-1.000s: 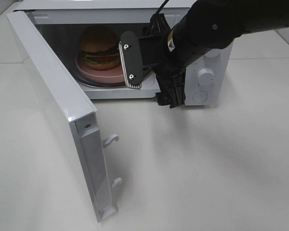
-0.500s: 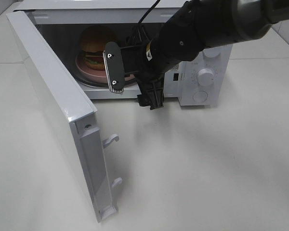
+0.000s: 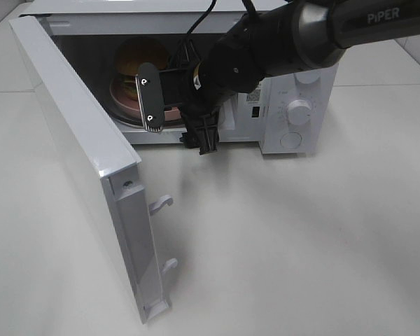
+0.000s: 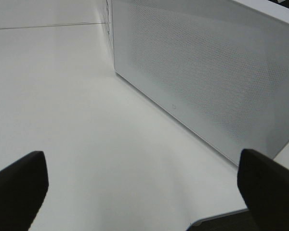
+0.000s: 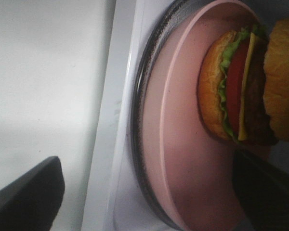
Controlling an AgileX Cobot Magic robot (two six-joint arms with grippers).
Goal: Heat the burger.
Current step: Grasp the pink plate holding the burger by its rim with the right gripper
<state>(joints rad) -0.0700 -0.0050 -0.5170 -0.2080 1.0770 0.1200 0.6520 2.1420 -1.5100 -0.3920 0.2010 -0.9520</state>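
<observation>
A white microwave (image 3: 294, 112) stands on a pale bench (image 3: 301, 245) with its door (image 3: 77, 140) swung wide open towards the left. Inside, the burger (image 5: 241, 86) sits on a round pink plate (image 5: 183, 159), which rests on the glass turntable (image 5: 139, 144). The burger is upright, and its glossy bun shows above green, red and brown layers.

The right tool (image 3: 176, 115) hovers at the mouth of the oven, just in front of the plate. It is released, with its fingers spread wide and nothing between them. The left tool (image 4: 144, 187) is also released and holds nothing. It hangs over bare bench beside a perforated white panel of the oven, and the high camera does not show it.

The loading step does not look finished, as the right tool is still moving in towards the plate and no tool grips it. The step in hand appears to be bringing the right arm in towards the plate. After that, the door probably needs shutting. That calls for a push on its outer face, swinging it round until the latch hooks catch. Then a dial (image 3: 299, 110) on the control panel would need turning to start the heating.
</observation>
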